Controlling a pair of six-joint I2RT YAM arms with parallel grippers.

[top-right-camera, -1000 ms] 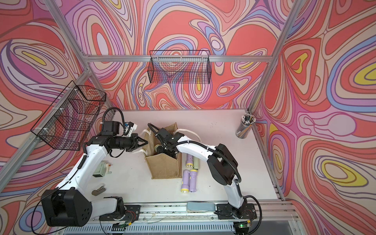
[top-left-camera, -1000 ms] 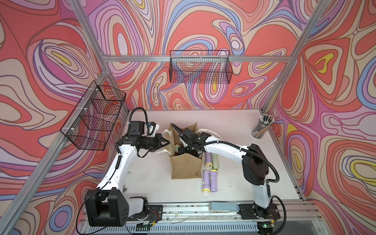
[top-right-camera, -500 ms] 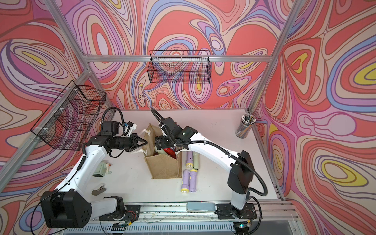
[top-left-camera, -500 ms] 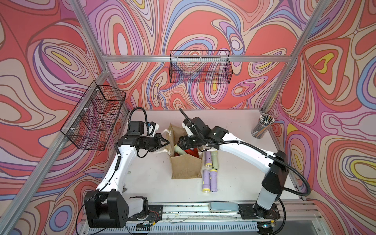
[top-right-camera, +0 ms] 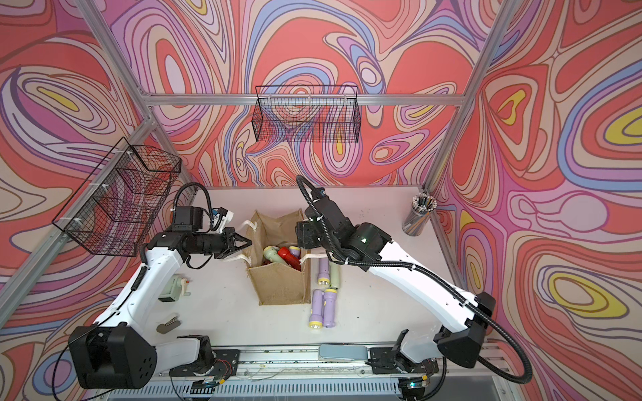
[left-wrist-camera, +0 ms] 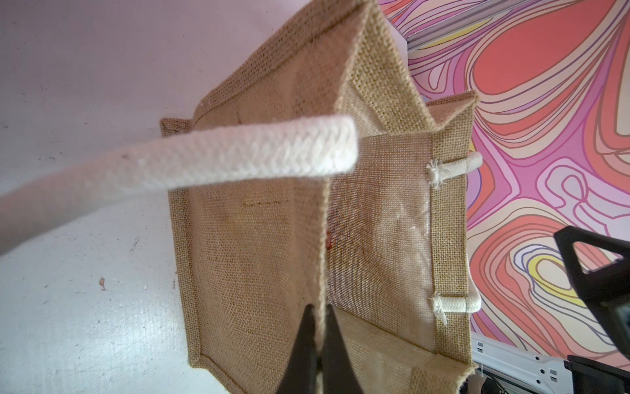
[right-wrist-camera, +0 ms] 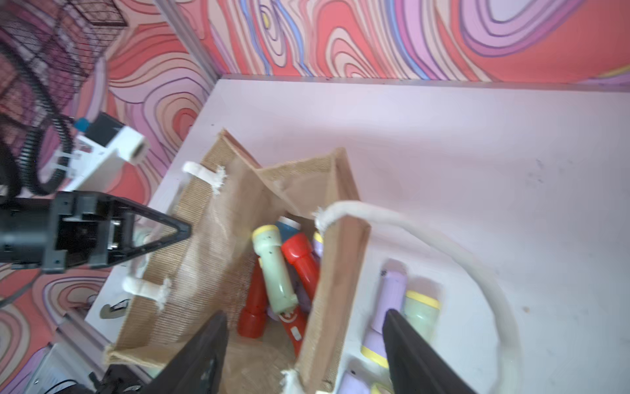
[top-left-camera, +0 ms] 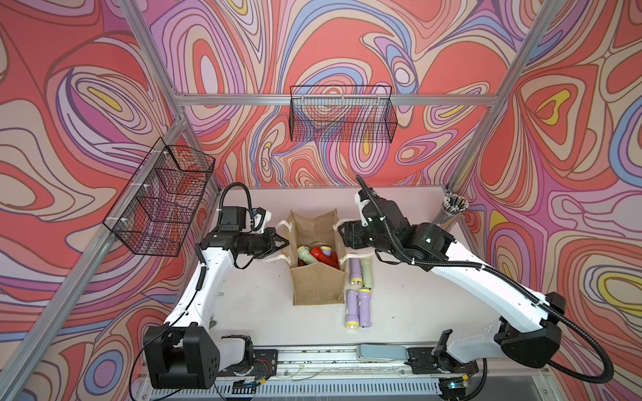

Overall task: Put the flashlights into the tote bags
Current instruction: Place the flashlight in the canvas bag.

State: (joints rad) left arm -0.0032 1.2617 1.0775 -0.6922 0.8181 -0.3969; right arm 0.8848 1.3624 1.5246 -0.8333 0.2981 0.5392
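The tan tote bag point(top-left-camera: 318, 281) point(top-right-camera: 281, 284) stands open at mid-table. Inside it lie several flashlights, among them a pale green one point(top-left-camera: 305, 255) point(right-wrist-camera: 274, 269), a red one point(top-left-camera: 321, 255) point(right-wrist-camera: 303, 259) and a blue one point(right-wrist-camera: 288, 223). On the table beside the bag's right wall lie more flashlights: a lilac one point(top-left-camera: 354, 272), a pale green one point(top-left-camera: 365, 272) and two lilac ones point(top-left-camera: 357, 309). My left gripper point(top-left-camera: 283, 243) point(left-wrist-camera: 318, 314) is shut on the bag's left wall rim. My right gripper point(top-left-camera: 342, 236) point(right-wrist-camera: 305, 315) hangs open and empty above the bag's right wall.
A cup of pencils point(top-left-camera: 451, 208) stands at the back right corner. Black wire baskets hang on the back wall point(top-left-camera: 342, 118) and the left wall point(top-left-camera: 163, 201). A pale green sharpener point(top-right-camera: 173, 290) and a grey clip point(top-right-camera: 168, 324) lie near the left arm's base.
My right gripper has risen out of the bag and drawn back to the right, empty. A pale green flashlight now lies on top in the bag. The left gripper holds still.
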